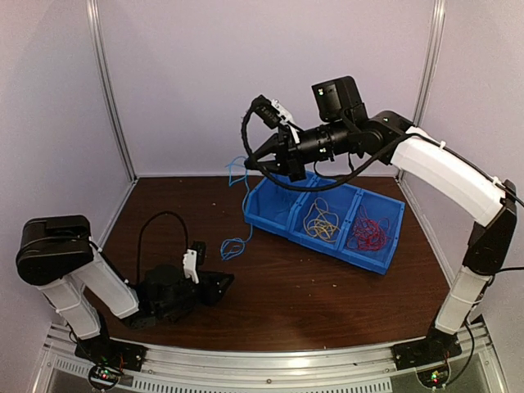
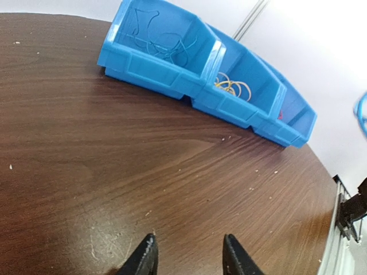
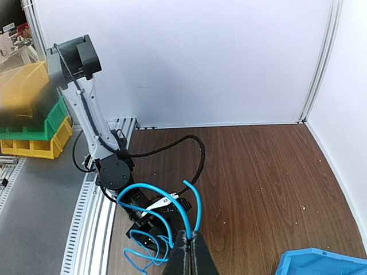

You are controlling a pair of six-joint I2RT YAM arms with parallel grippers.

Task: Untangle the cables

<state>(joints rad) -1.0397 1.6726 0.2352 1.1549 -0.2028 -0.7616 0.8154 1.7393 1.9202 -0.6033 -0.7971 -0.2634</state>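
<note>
My right gripper [image 1: 249, 164] hangs high over the table's far middle, shut on blue cables [image 1: 235, 244] that dangle from it down towards the wood. In the right wrist view its fingertips [image 3: 192, 239] pinch the blue cables [image 3: 150, 197], which arch up and trail down in loose loops. My left gripper [image 1: 223, 283] lies low over the table at the front left. It stands open [image 2: 189, 236] with only bare wood between its fingers. The blue three-part bin [image 1: 378, 264] holds yellow cables [image 1: 322, 221] in the middle part and red cables [image 1: 368, 234] in the right one. Thin blue cables [image 2: 156, 41] lie in its left part.
The bin [image 2: 150, 73] stands at the back right of the brown table. White walls close in the back and sides. The left arm's thick black cable [image 3: 195, 150] loops over the table to the left of the hanging cables. An aluminium rail [image 1: 270, 360] runs along the near edge.
</note>
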